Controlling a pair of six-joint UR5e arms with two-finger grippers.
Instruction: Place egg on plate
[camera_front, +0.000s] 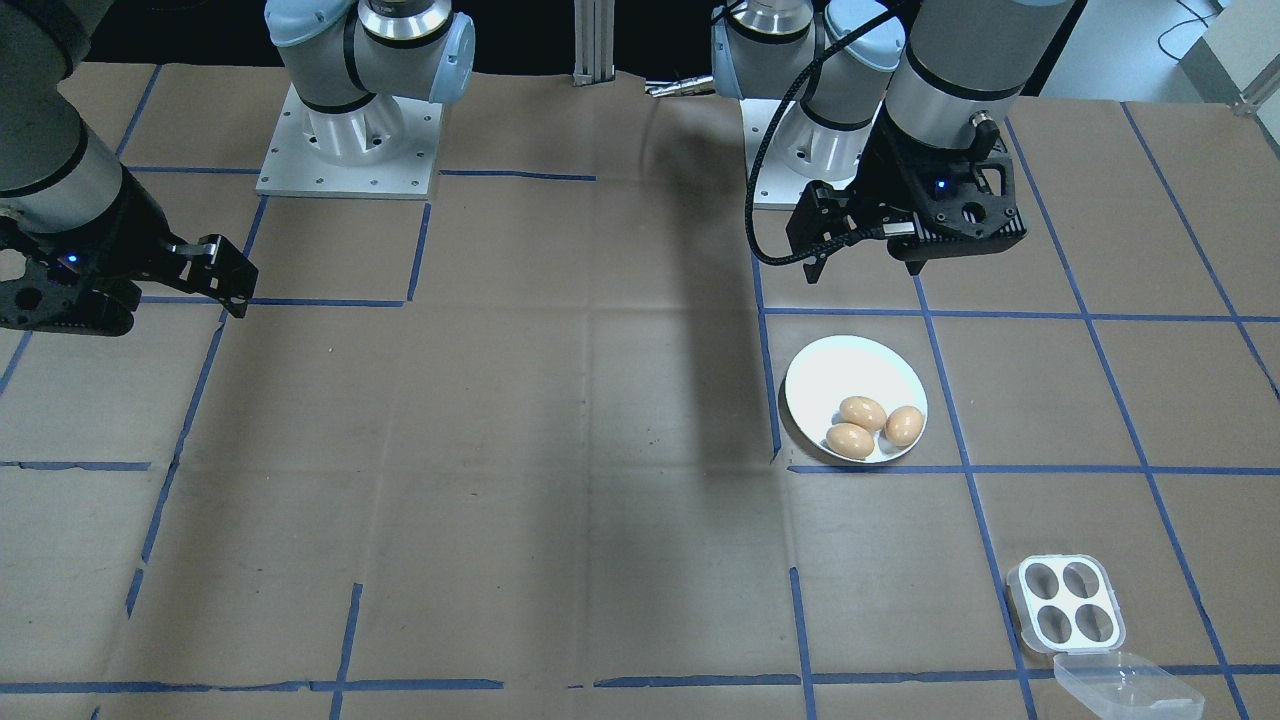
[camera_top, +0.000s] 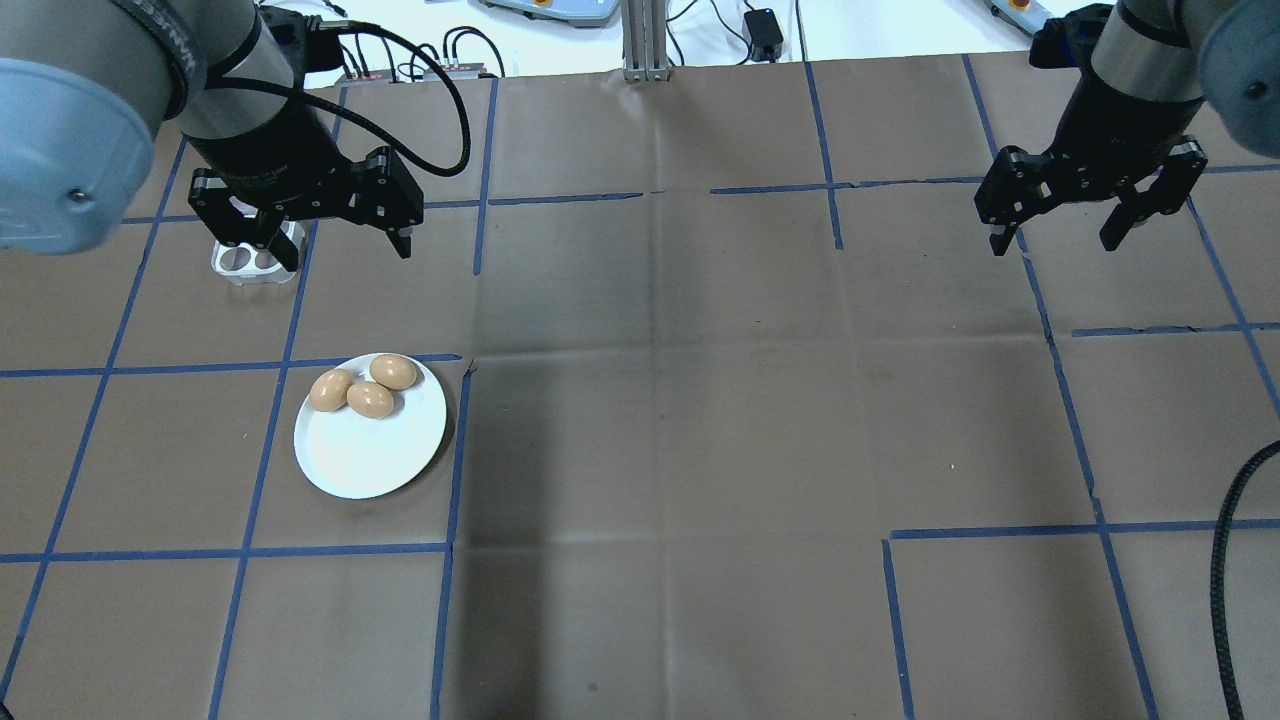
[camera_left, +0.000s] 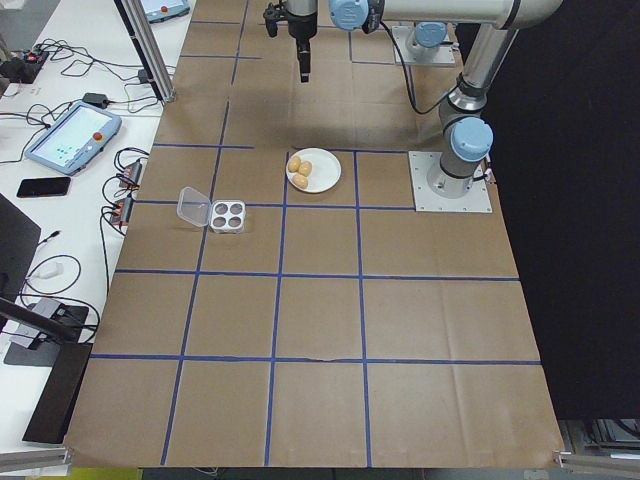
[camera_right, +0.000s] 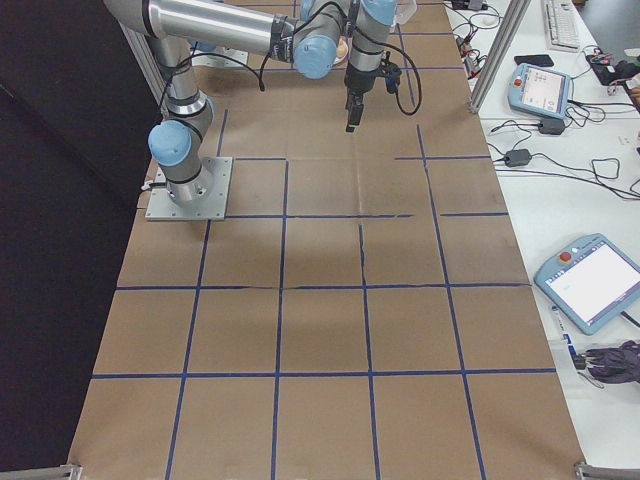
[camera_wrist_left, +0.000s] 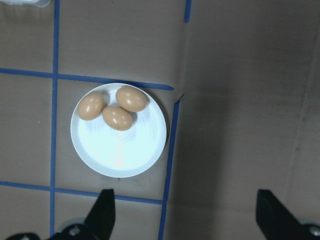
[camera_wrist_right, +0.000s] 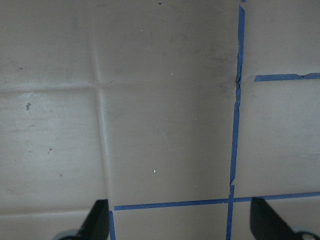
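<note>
Three brown eggs (camera_top: 370, 399) lie together on the far side of the round white plate (camera_top: 365, 455). The front view also shows the plate (camera_front: 835, 375) and the eggs (camera_front: 862, 412). My left gripper (camera_top: 338, 248) hangs open and empty well above the table, clear of the plate. In its wrist view the plate (camera_wrist_left: 125, 150) and eggs (camera_wrist_left: 117, 118) lie ahead of the spread fingertips (camera_wrist_left: 102, 215). My right gripper (camera_top: 1058, 240) is far off on the other side, open and empty over bare paper, with its fingertips (camera_wrist_right: 97, 220) wide apart.
A small white four-hole egg tray (camera_front: 1066, 602) with empty holes sits near the operators' edge, and a clear plastic lid (camera_front: 1125, 690) lies beside it. Brown paper with a blue tape grid (camera_top: 660, 192) covers the table. The arm bases (camera_front: 350, 140) stand at the robot's edge.
</note>
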